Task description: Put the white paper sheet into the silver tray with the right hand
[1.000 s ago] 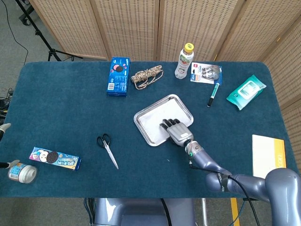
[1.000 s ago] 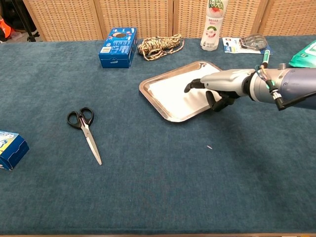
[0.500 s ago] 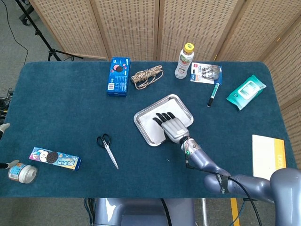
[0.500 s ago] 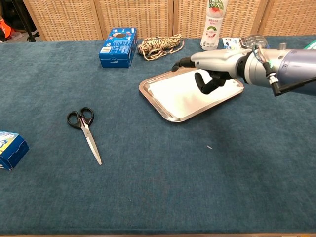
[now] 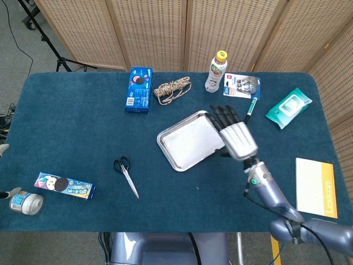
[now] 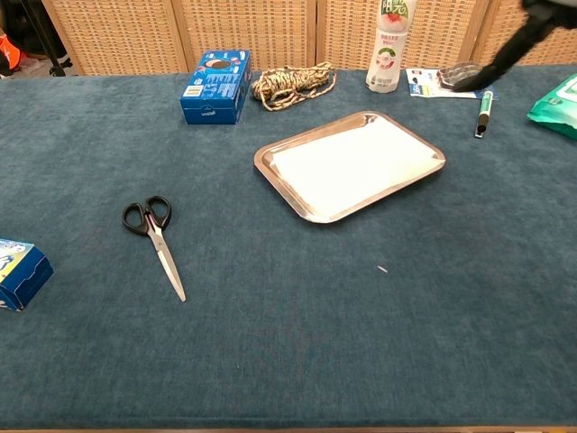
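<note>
The dark fingers of the right hand are spreading apart and pointing toward the far edge of the table, holding nothing. In the head view the hand is hanging above the right rim of the silver tray; in the chest view only dark fingertips are showing at the upper right corner, clear of the tray. The white paper sheet is lying flat inside the tray, covering most of its floor — the head view shows it as a pale panel. The tray is sitting near the middle of the blue table.

Farther out, a green pen is lying just right of the tray's far corner, with a blister pack and a bottle beyond it. A coil of rope and a blue cookie box are resting on the far side, left of the bottle. Scissors are lying well to the tray's left. A wipes packet is sitting at the far right — a yellow-edged pad is lying at the near right. The left hand's fingertips are appearing at the left edge of the head view.
</note>
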Tool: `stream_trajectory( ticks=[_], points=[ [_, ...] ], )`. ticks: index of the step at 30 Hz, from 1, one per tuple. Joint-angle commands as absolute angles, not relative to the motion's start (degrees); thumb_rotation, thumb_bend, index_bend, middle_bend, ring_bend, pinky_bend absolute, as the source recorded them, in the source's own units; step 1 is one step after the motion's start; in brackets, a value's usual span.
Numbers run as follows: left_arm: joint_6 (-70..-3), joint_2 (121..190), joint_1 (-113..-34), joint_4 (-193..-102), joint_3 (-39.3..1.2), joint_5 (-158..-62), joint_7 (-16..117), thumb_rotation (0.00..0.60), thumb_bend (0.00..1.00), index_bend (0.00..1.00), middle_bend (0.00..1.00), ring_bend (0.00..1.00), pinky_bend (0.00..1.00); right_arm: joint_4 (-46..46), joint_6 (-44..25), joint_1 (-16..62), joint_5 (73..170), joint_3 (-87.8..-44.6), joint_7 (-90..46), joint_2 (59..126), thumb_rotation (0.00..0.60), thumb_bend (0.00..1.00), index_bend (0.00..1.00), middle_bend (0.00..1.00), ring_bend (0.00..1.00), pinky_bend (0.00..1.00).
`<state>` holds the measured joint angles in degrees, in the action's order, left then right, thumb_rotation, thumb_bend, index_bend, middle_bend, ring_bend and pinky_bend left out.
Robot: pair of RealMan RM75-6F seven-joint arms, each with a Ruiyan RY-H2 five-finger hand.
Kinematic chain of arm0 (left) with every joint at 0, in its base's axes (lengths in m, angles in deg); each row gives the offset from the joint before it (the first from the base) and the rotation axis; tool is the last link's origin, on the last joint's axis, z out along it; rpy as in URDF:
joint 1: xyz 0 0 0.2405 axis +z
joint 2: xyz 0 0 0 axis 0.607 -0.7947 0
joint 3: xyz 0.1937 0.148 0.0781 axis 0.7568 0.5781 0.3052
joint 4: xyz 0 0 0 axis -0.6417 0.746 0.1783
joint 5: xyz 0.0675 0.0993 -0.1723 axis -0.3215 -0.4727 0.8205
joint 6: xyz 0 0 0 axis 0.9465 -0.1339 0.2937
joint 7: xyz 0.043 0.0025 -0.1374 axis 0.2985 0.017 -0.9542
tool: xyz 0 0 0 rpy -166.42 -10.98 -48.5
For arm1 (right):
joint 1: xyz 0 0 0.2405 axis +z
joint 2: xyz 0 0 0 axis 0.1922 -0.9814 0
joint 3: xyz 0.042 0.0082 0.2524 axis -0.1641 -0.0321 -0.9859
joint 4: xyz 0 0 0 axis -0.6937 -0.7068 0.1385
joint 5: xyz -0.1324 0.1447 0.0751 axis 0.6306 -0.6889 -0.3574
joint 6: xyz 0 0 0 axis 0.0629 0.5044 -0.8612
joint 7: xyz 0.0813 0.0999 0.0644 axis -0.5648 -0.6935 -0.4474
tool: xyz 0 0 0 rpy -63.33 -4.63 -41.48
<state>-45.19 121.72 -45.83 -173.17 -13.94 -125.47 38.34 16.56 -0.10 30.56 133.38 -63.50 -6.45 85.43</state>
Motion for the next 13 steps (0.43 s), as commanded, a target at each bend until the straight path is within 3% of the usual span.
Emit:
stream_trajectory(
  ticks=[1,7,13],
  points=[
    [-46.95,122.57,-45.04,-173.04,-14.0,-125.9,39.16,0.6,0.0,0.0,0.0,0.0,0.0,16.39,6.37,24.1,137.73,-60.74,-10.71,81.51,0.6,0.0,0.03,0.0,0.0,0.0],
    [-56.07,126.79,-41.68,-170.57,-15.35,-126.7,39.88,0.6,0.0,0.0,0.0,0.0,0.0,11.89,14.45,13.42,138.91,-57.03,-20.68,78.61,0.6,0.0,0.03,0.0,0.0,0.0],
    [-57.68,129.95,-40.54,-167.24,-15.62,-125.61,41.46,0.6,0.0,0.0,0.0,0.0,0.0,2.05,22.01,4.77,139.85,-56.27,-30.45,79.97,0.6,0.0,0.03,0.0,0.0,0.0]
  ],
)
